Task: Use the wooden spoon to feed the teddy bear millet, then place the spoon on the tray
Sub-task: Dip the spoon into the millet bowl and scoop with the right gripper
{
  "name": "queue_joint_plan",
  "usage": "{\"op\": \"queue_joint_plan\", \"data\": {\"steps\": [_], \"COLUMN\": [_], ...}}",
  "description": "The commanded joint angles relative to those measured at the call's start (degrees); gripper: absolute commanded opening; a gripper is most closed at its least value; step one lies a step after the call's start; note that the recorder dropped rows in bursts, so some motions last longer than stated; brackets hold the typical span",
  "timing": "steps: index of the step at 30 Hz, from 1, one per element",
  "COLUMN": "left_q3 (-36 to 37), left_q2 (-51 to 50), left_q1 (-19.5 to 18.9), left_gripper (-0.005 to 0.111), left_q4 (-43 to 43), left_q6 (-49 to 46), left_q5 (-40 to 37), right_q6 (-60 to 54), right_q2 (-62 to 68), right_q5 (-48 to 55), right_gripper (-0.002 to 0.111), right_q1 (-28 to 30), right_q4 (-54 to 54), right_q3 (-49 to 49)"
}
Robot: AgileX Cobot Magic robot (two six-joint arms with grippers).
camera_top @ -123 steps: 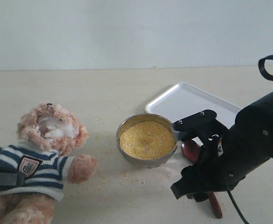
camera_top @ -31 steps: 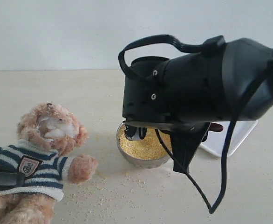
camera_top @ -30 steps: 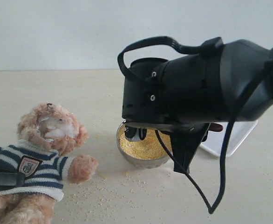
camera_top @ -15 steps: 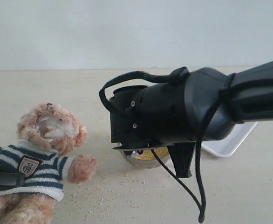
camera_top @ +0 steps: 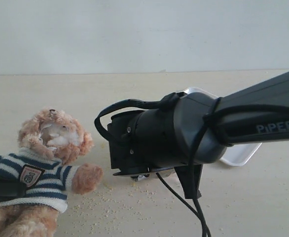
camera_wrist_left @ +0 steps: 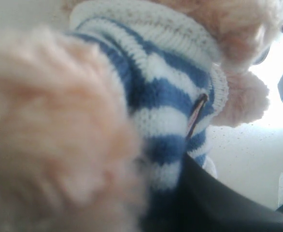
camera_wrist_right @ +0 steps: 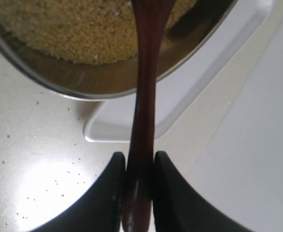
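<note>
Soft, even light is filling my exterior view, and the big black robot arm [camera_top: 184, 133] is throwing only a faint shadow onto the pale beige tabletop [camera_top: 134, 98]. In my left wrist view the fluffy light-brown plush bear [camera_wrist_left: 49, 135] is smearing out of focus against the lens, and the tabletop behind is blowing out white. In my right wrist view glare is washing over the tabletop, and the slim dark reddish-brown glossy wooden spoon [camera_wrist_right: 144, 121] is blurring slightly near the lens.

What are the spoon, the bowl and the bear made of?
The spoon looks like dark wood with a glossy finish; light shines off its handle. The bowl is probably steel: grey and mirror-like. The bear is fluffy plush, and its striped shirt looks knitted.
</note>
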State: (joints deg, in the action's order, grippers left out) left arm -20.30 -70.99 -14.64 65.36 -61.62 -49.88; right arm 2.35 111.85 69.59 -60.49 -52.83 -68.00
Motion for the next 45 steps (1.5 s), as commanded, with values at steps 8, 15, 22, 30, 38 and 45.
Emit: {"op": "queue_joint_plan", "data": {"steps": [8,15,22,30,38,45], "left_q3": [0.2,0.2,0.2,0.2,0.2,0.2], "left_q2": [0.5,0.5,0.5,0.5,0.5,0.5], "left_q1": [-0.1,-0.1,-0.1,-0.1,-0.1,-0.1], "left_gripper": [0.005,0.005,0.005,0.005,0.005,0.005], "left_q4": [0.8,0.8,0.8,0.8,0.8,0.8], "left_q6": [0.1,0.1,0.1,0.1,0.1,0.1], "left_q5": [-0.4,-0.4,-0.4,-0.4,-0.4,-0.4], "right_q6": [0.0,0.3,0.3,-0.4,0.1,0.1], "right_q2": [0.0,0.0,0.0,0.0,-1.2,-3.3], "right_q5": [0.4,0.4,0.4,0.4,0.4,0.4], "right_gripper": [0.0,0.0,0.0,0.0,0.0,0.0], "right_q1": [-0.1,-0.1,-0.1,1.1,3.9,6.7], "right_q4": [5.2,8.0,10.7,15.2,21.8,25.4], "right_q3": [-0.7,-0.8,-4.5,-5.6,-7.5,-8.1]}}
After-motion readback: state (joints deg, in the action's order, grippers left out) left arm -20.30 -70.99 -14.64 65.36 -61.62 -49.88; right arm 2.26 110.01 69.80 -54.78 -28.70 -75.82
